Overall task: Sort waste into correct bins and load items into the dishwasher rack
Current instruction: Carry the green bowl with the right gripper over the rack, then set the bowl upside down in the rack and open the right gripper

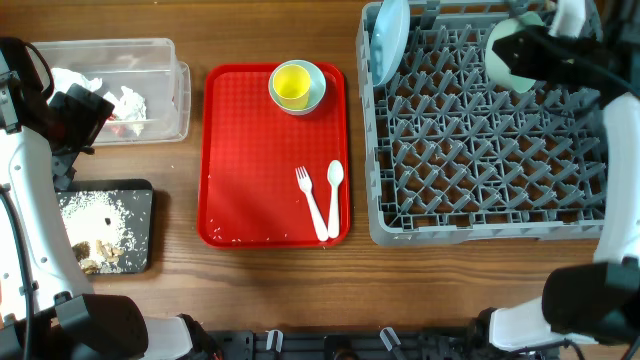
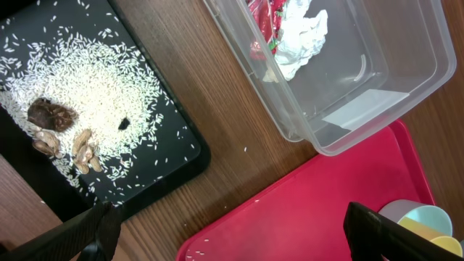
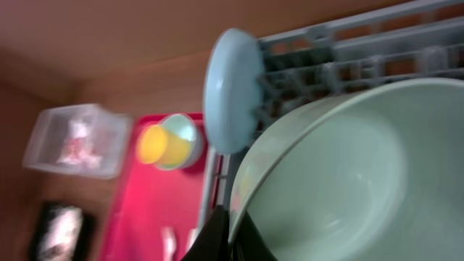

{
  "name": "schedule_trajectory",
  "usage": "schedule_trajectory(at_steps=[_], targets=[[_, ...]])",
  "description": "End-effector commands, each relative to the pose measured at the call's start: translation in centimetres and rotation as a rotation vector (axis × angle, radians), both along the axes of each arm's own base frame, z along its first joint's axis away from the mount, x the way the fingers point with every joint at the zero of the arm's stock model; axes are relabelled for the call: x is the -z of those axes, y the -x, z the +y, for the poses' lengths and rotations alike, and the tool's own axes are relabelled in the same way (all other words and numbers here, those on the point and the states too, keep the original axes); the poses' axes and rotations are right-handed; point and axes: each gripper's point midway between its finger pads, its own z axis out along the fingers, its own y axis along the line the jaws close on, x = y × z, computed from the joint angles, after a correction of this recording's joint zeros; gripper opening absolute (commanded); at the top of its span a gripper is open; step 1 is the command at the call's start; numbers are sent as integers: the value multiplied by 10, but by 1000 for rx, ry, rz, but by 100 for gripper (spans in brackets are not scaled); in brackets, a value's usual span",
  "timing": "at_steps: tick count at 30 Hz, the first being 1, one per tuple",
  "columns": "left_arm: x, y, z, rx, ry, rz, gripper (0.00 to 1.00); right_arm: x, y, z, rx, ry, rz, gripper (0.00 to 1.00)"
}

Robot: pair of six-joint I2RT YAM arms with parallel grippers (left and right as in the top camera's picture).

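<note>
My right gripper [image 1: 532, 55] is shut on the rim of the mint-green bowl [image 1: 505, 55], held tilted over the back of the grey dishwasher rack [image 1: 480, 225]; the bowl fills the right wrist view [image 3: 341, 174]. The pale blue plate [image 1: 388, 40] stands on edge in the rack's back left corner. The yellow cup [image 1: 292, 85] sits inside the light blue bowl [image 1: 316, 90] on the red tray [image 1: 250, 180], with the white fork [image 1: 312, 200] and spoon [image 1: 335, 185]. My left gripper [image 2: 232, 239] is open and empty above the table between the clear tub [image 1: 170, 100] and the black tray [image 1: 140, 235].
The clear tub holds white napkins [image 2: 301, 36] and a red wrapper [image 2: 264, 22]. The black tray holds white crumbs [image 2: 87, 94] and brown food scraps [image 2: 52, 116]. A few crumbs lie on the red tray's front edge.
</note>
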Motion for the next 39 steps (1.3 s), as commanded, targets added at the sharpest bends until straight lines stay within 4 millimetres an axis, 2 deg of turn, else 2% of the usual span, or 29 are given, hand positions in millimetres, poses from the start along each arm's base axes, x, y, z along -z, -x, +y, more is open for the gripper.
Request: schedule_trajectory(at_steps=[1,6,10,16,20,23,29,33,36,37,38,39], targets=[[0,1,4,-13,-11,3,100,-1,10,37,-298,-380,-94,4],[0,1,4,-13,-11,3,100,13,2,52,-449,-642,-127,4],[0,1,4,-13,-11,3,100,55,-17,58,-428,-729,23,4],[0,1,4,-13,-11,3,100,92,-28,54,-345,-773,182,4],[0,1,4,-13,-11,3,100,133,-44,41,-129,-627,337,4],[0,1,4,-13,-11,3,100,134,-49,35,-103,-612,328,4],[0,1,4,-13,-12,3,100,118,-57,25,-60,-599,295,6],[0,1,4,-13,-11,3,100,113,-64,3,56,-511,271,17],[0,1,4,-13,-11,3,100,108,-65,-20,202,-373,257,41],[0,1,4,-13,-11,3,100,106,-63,-28,250,-325,256,56],[0,1,4,-13,-12,3,100,101,-60,-37,313,-262,252,66],[0,1,4,-13,-11,3,100,97,-57,-43,349,-223,248,69]])
